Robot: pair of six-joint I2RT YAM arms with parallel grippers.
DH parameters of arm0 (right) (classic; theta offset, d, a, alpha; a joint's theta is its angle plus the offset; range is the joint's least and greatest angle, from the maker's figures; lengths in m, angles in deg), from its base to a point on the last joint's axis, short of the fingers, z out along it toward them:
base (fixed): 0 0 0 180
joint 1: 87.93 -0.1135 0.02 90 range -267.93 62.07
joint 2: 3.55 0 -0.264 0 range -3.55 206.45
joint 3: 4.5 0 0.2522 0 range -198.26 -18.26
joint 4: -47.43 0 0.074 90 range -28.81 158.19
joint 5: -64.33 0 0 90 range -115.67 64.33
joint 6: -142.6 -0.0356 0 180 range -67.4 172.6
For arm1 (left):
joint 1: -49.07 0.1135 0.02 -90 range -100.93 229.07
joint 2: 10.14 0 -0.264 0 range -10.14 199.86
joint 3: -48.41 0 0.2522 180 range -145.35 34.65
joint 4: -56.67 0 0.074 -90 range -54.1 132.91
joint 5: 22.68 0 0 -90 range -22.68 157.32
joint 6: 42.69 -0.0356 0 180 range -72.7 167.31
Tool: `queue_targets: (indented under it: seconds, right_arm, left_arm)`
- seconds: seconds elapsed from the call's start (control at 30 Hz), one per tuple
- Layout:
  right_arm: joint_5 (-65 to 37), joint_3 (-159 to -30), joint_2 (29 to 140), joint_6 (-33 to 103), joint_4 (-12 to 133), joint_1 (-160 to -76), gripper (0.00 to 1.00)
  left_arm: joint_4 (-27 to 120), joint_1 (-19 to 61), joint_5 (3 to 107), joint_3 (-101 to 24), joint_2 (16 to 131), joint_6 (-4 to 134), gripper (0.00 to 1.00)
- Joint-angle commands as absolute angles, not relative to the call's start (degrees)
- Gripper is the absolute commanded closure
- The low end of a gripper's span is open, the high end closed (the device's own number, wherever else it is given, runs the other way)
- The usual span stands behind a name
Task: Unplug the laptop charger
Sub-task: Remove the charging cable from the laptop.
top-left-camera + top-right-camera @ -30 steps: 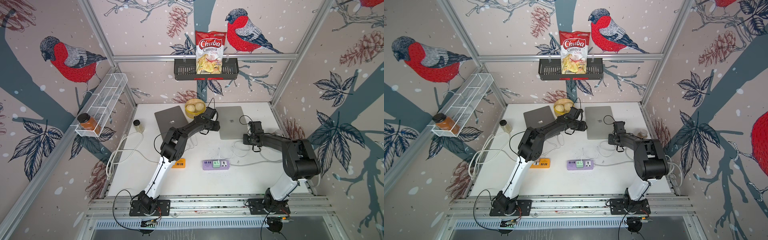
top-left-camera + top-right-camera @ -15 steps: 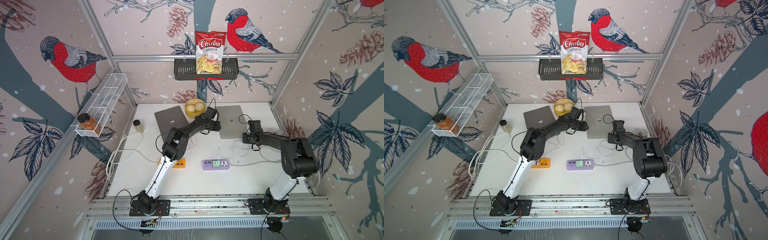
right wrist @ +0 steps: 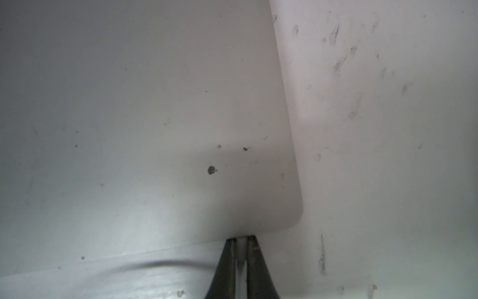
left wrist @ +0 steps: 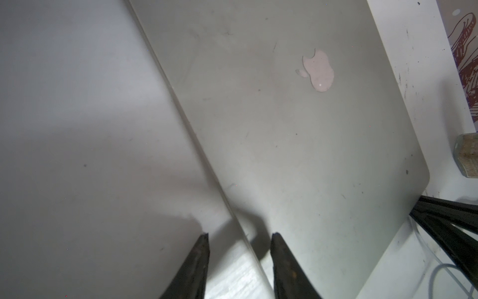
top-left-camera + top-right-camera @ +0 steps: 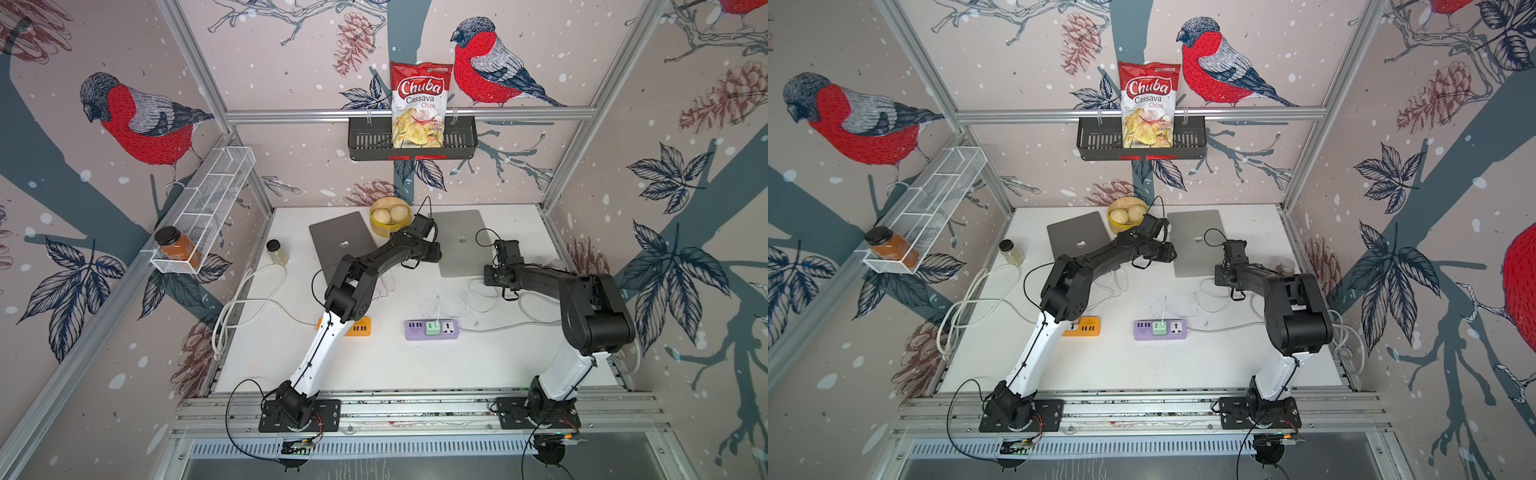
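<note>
A silver laptop (image 5: 461, 239) lies closed at the back right of the table. The charger's white cable (image 5: 471, 299) loops from a green adapter (image 5: 433, 327) to the laptop's front edge. In the right wrist view the white plug (image 3: 241, 242) sits against that edge near the corner, and my right gripper (image 3: 241, 238) is shut on it. The right gripper (image 5: 491, 274) shows in both top views. My left gripper (image 4: 239, 235) is open astride the laptop's left edge (image 4: 196, 134), one fingertip (image 4: 275, 235) over the lid and one over the table. It appears in a top view (image 5: 1170, 252) too.
A dark grey laptop (image 5: 340, 243) lies left of a yellow steamer of buns (image 5: 390, 216). A purple power strip (image 5: 415, 330) and an orange one (image 5: 362, 327) sit mid-table. A small jar (image 5: 277, 251) and thick white cables (image 5: 241, 299) lie at the left, another jar (image 5: 1286, 266) at the right.
My right gripper's jaws have closed onto the plug at the laptop's front edge. The left jaws have narrowed a little. Both arms have barely shifted.
</note>
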State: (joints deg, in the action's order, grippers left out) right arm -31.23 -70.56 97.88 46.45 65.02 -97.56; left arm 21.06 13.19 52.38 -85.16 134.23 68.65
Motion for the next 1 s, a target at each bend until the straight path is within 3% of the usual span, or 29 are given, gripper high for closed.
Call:
queue_targets:
  seconds: [0.0,0.43,0.7,0.97]
  right_arm:
    - [-32.5,-70.2,97.6,46.9,66.4,-97.6,1.0]
    - [-34.9,-70.2,95.5,46.3,71.0,-97.6,1.0]
    - [-40.4,-66.7,89.8,38.5,77.8,-97.0,1.0]
    - [-39.4,-63.9,90.1,36.8,78.2,-97.8,1.0]
  left_arm:
    - [15.8,12.9,52.6,-85.2,135.2,68.5,0.59]
    - [14.8,12.9,54.0,-85.3,135.4,69.9,0.59]
    - [14.8,12.9,53.6,-85.2,134.7,69.1,0.59]
    - [17.3,12.5,54.3,-82.4,128.1,66.5,0.59]
